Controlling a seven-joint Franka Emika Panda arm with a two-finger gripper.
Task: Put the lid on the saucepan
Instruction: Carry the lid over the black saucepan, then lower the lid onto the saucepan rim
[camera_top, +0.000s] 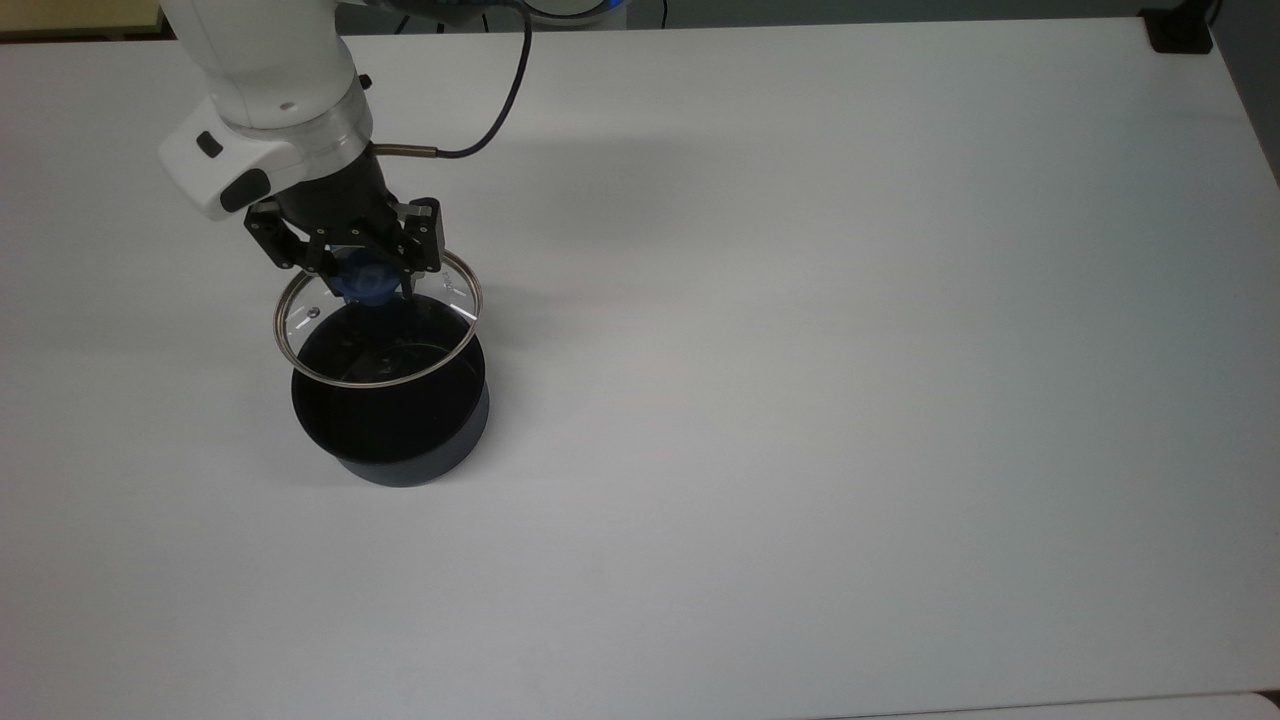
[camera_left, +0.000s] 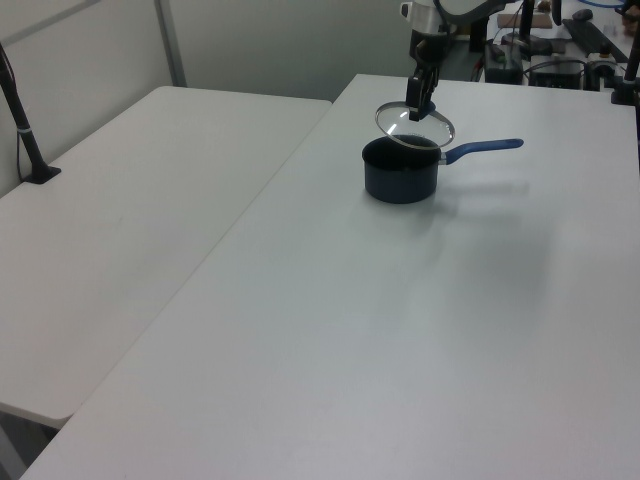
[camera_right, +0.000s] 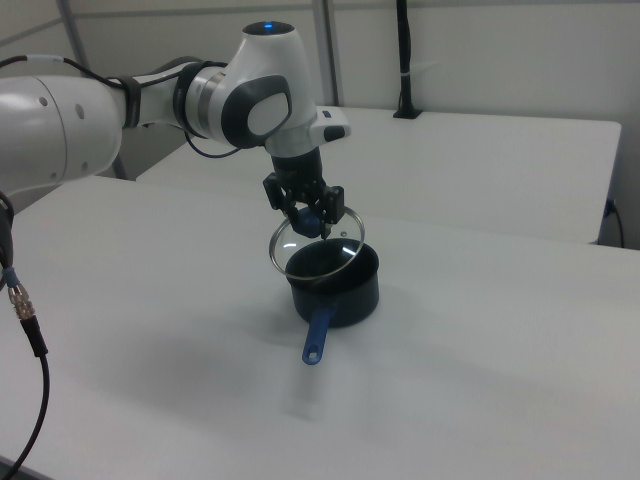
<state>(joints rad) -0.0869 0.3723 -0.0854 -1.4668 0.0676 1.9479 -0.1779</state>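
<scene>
The saucepan (camera_top: 392, 415) stands on the table (camera_top: 850, 350), toward the top view's left. The lid (camera_top: 380, 322) hangs tilted just above it, under the gripper (camera_top: 362, 275).

Saucepan (camera_top: 400, 440) black inside, blue handle (camera_right: 317, 337).
</scene>
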